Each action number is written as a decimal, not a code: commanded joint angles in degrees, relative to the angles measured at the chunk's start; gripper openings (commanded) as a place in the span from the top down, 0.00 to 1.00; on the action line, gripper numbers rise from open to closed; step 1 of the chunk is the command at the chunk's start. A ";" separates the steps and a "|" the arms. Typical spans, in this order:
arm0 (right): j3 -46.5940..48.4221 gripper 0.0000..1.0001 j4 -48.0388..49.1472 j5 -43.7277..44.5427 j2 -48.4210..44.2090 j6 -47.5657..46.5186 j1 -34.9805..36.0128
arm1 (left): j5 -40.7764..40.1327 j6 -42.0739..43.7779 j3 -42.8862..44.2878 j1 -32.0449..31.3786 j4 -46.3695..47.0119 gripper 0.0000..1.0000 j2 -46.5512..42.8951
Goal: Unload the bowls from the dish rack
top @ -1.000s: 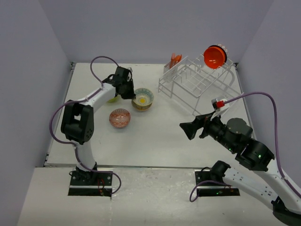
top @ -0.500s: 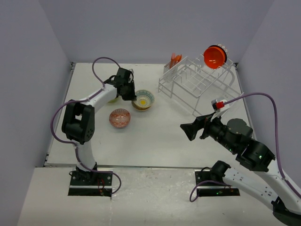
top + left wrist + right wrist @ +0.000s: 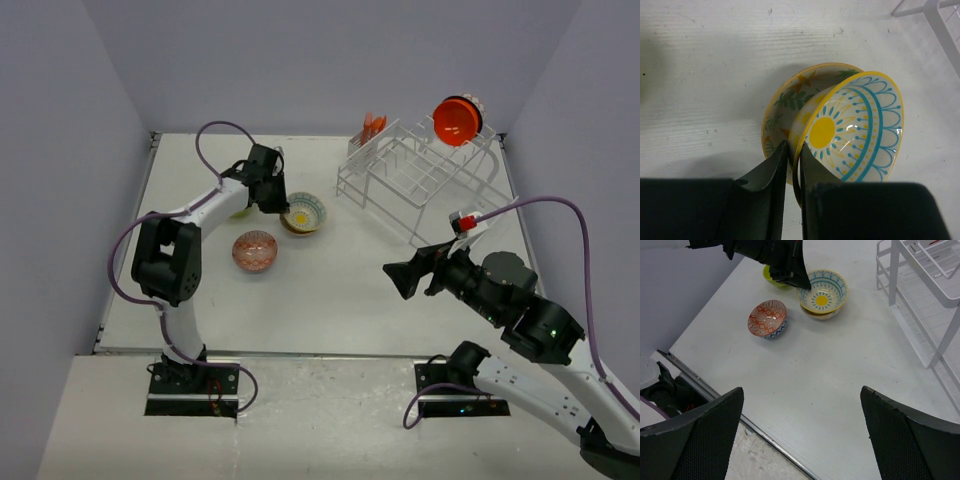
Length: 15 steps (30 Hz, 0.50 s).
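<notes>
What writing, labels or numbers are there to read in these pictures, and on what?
No text can be read in any view.
Yellow-centred bowl and red patterned bowl: painted patterns only, no letters.
Red-and-white tag on the right arm: too small to tell if it bears writing.

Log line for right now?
left gripper: pinching yellow bowl rim, in floral bowl | right gripper: open, empty | rack: holds orange bowl
</notes>
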 commanded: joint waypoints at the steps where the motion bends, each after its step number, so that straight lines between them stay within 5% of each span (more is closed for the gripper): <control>1: 0.36 0.01 0.62 -0.65 0.24 -0.55 0.11 | -0.88 0.47 0.03 -0.14 2.30 0.85 -0.55; 8: 0.19 0.01 0.88 -1.00 -0.20 -0.55 0.19 | -0.45 0.47 0.29 -0.14 2.22 0.79 -0.55; 15: 0.27 0.01 0.97 -1.53 0.07 -0.29 0.11 | -2.55 0.65 -0.15 -0.14 1.43 0.45 -3.89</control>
